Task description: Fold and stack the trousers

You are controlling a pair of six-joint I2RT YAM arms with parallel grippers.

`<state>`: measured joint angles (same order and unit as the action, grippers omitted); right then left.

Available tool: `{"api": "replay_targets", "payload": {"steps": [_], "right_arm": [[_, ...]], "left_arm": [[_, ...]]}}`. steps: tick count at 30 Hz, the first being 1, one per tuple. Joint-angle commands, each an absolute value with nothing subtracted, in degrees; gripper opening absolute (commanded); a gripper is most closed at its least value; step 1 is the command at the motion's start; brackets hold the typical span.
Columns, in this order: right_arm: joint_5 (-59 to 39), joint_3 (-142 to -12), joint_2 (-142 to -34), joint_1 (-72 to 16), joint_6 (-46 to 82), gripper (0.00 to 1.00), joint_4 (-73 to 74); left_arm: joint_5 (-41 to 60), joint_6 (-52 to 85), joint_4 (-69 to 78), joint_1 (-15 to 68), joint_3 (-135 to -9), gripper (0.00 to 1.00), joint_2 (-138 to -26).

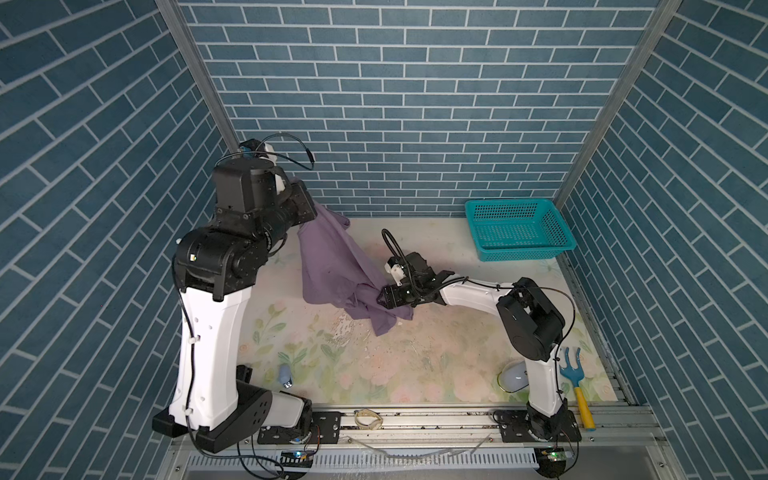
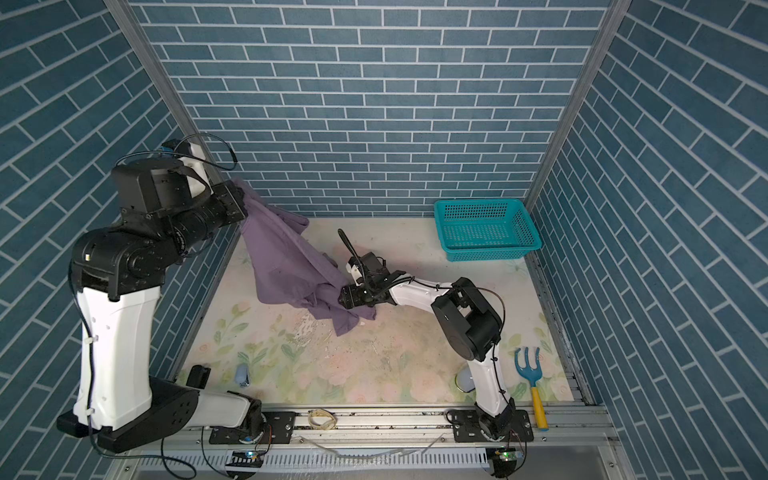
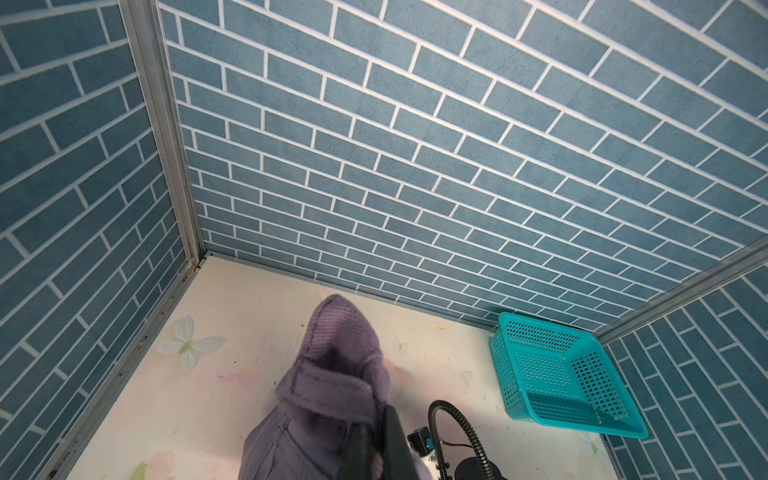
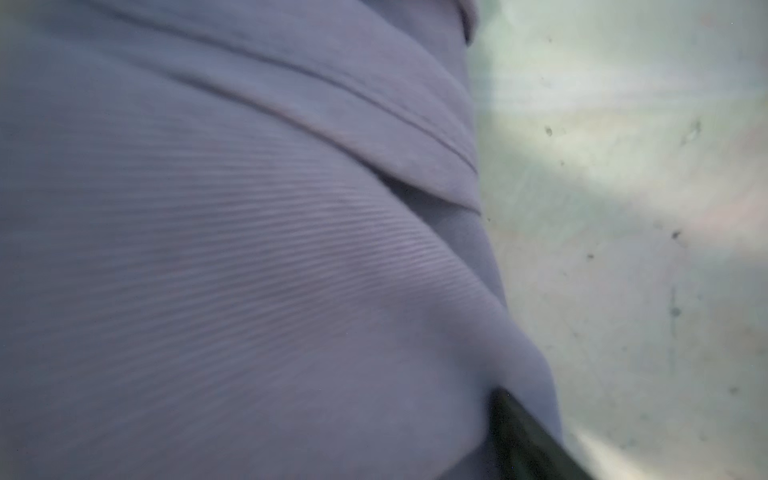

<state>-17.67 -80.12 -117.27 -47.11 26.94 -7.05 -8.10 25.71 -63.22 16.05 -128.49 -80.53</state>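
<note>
Dusty-purple trousers hang from the raised left gripper, lower end crumpled on the floral tabletop
The left gripper pinches the fabric's top edge near the back-left corner. The right gripper is nosed into the crumpled folds; its jaws seem buried in cloth, so I cannot tell how they stand. A teal perforated basket stands well apart, back right

Left arm: stands tall at frame left, elbow high, wrist pointing toward upper centre.
Left gripper: clamped tight on the trousers.
Right arm: low, stretched from lower right to centre.
Right gripper: nosed into the trousers; how its jaws stand I cannot tell.
</note>
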Motion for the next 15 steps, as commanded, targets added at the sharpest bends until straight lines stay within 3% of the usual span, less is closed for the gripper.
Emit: {"api": "replay_targets", "payload": {"steps": [1,2,3,10,15], "right_arm": [[-16.3,-87.5,-120.1,-41.8,27.5,0.24,-9.4],[-16.8,-90.5,-120.5,-39.9,26.7,0.07,-11.6],[-16.4,-93.4,-120.5,-38.2,25.4,0.00,-14.0],[-5.9,-113.7,-113.0,-27.9,14.8,0.00,-30.9],[0.0,-121.5,-103.5,-21.5,11.2,0.00,-35.7]], "left_arm": [[-6.5,25.3,-60.4,14.6,-128.6,0.01,-81.0],[-5.9,25.3,-60.6,14.0,-128.4,0.00,-81.6],[-4.8,25.4,-60.9,13.3,-128.2,0.00,-82.4],[1.0,25.2,-61.2,10.4,-130.3,0.00,-88.1],[4.9,25.3,-62.0,6.9,-144.0,0.00,-96.1]]}}
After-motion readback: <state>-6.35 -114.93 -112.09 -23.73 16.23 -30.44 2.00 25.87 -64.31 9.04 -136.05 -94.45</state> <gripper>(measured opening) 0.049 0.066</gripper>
